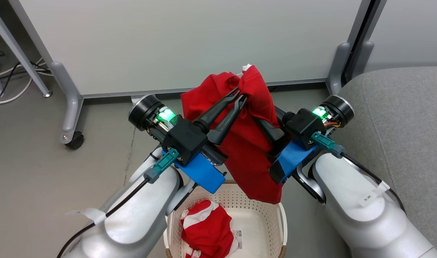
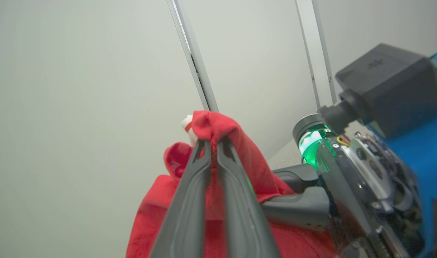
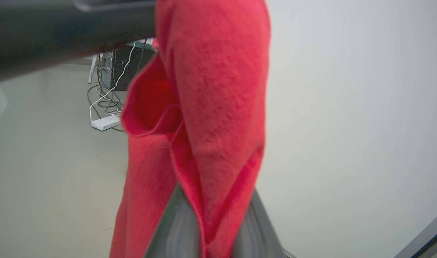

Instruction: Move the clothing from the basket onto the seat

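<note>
The plain red garment (image 1: 247,150) hangs in the air above the basket (image 1: 240,195), its lower end just over the far rim. My left gripper (image 1: 241,95) is shut on its top fold (image 2: 236,143). My right gripper (image 1: 266,129) reaches into the cloth from the right, and its fingertips are hidden by fabric. In the right wrist view the cloth (image 3: 218,89) runs down between its fingers (image 3: 171,225), which pinch it. The red garment with white bands (image 1: 205,229) lies crumpled in the basket. The grey seat (image 1: 401,118) stands at the right.
A white partition panel (image 1: 189,39) on grey legs with a castor (image 1: 75,139) stands close behind the garment. Cables (image 1: 10,82) trail on the floor at the far left. A white power strip (image 3: 105,123) with cords lies on the floor.
</note>
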Available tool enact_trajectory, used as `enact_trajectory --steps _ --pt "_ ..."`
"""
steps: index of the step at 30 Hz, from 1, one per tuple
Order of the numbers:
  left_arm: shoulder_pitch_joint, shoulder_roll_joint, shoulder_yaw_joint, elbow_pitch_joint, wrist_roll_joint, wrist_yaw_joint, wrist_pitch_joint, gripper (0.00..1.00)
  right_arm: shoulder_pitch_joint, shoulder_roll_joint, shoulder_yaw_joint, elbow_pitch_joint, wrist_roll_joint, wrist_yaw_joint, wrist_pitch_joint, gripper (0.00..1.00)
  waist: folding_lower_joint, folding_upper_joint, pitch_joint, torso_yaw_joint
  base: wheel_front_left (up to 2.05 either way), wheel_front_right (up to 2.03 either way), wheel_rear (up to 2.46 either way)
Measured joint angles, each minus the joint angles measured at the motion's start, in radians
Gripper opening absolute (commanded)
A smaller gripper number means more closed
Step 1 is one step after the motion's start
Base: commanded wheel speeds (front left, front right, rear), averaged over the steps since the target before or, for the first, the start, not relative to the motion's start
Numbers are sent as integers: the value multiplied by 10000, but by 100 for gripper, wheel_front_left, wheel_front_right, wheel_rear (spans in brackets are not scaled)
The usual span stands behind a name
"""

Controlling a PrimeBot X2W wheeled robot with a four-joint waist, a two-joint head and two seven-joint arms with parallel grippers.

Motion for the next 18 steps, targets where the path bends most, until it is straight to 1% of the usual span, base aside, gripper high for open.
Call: enact_trajectory --steps 11,12,13,18 --pt "14 -10 19 40 2 0 0 0 3 -4 8 38 56 0 0 0 0 0 -18 0 0 0 0" --pt "26 -15 40 52 13 0 0 38 4 -2 2 36 56 0 0 0 0 0 -18 0 0 0 0" --pt "41 -21 54 73 13 0 0 100 7 -2 -4 38 56 0 0 0 0 0 -17 -1 0 0 0" --pt "59 -61 146 25 105 0 -2 100 19 0 -107 52 63 0 2 0 0 0 12 4 0 0 0"
